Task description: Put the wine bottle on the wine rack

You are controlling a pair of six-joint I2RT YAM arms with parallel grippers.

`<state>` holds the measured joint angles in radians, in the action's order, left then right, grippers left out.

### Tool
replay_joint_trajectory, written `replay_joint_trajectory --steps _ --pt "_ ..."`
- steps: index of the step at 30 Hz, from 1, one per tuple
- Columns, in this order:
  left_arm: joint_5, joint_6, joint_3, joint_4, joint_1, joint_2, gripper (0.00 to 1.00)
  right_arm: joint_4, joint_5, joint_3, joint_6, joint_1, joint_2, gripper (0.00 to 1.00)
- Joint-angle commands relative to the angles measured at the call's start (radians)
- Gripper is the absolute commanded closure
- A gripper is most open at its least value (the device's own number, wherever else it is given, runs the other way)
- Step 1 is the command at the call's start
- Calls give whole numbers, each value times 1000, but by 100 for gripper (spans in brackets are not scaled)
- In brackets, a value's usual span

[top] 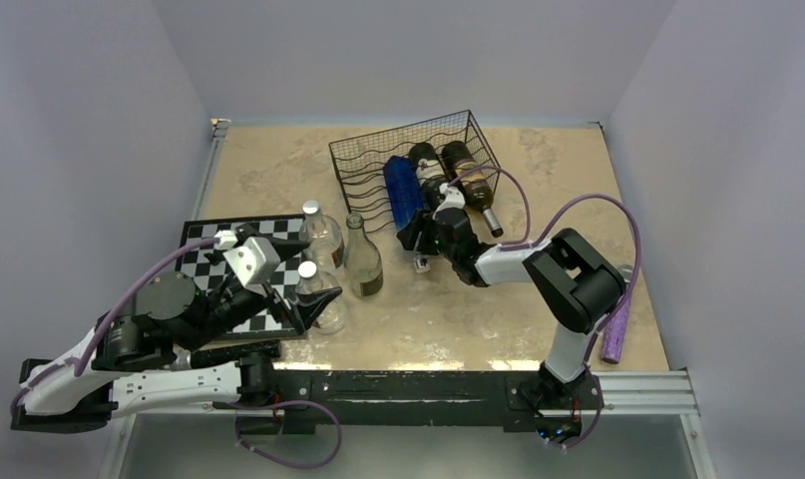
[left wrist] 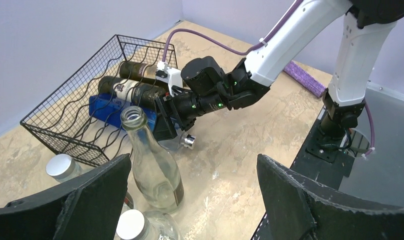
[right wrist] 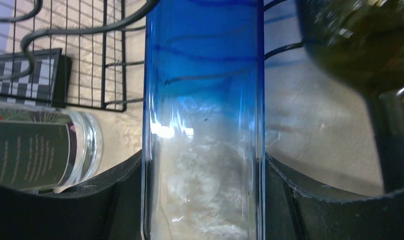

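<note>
Lying gripped in right hand (right wrist: 204, 200), wine bottle (right wrist: 204, 75)

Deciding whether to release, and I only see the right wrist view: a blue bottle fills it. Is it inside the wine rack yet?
Observer: The top view shows the blue bottle with its body lying inside the wine rack. Its capped neck sticks out the front, past the right tool.
Operator: Anything beside it?
Observer: Two dark bottles lie in the rack on its right.
Operator: And the other arm?
Observer: The left tool is open and empty, near three clear bottles standing by the chessboard.
</note>
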<state>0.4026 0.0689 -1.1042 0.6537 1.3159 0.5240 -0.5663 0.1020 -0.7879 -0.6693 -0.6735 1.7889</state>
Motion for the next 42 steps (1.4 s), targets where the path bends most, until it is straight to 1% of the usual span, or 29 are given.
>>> replay_joint_trajectory --steps 1,6,14,20,24,29,30,31,33,34,36,39,42 --pt "24 17 -50 -24 -3 2 1 -278 -30 -130 14 41 -21 100" --pt "20 25 -77 -1 -2 37 1 -186 -98 -212 68 51 7 100" --pt "35 -10 -126 23 -3 104 1 -130 -155 -286 55 51 56 100" --pt "39 -23 -124 18 -2 124 1 -83 -106 -306 -4 51 82 100" --pt "43 -20 -119 23 -3 114 1 -38 -32 -303 -54 51 76 100" --pt "47 -14 -111 24 -2 95 1 9 43 -294 -96 51 49 97" --pt "46 -12 -111 24 -2 94 1 12 42 -296 -98 51 49 93" --pt "45 -9 -112 25 -2 93 1 14 26 -299 -93 51 50 82" --pt "45 -6 -114 30 -2 90 1 28 16 -303 -76 51 43 54" --pt "45 -4 -115 35 -2 88 1 24 13 -297 -73 52 37 43" --pt "46 0 -115 42 -2 83 1 0 4 -272 -61 51 18 33" --pt "31 0 -112 48 -1 71 1 -8 -20 -240 -45 51 -26 22" --pt "34 3 -104 51 -2 56 1 44 -37 -214 -12 49 -104 12"
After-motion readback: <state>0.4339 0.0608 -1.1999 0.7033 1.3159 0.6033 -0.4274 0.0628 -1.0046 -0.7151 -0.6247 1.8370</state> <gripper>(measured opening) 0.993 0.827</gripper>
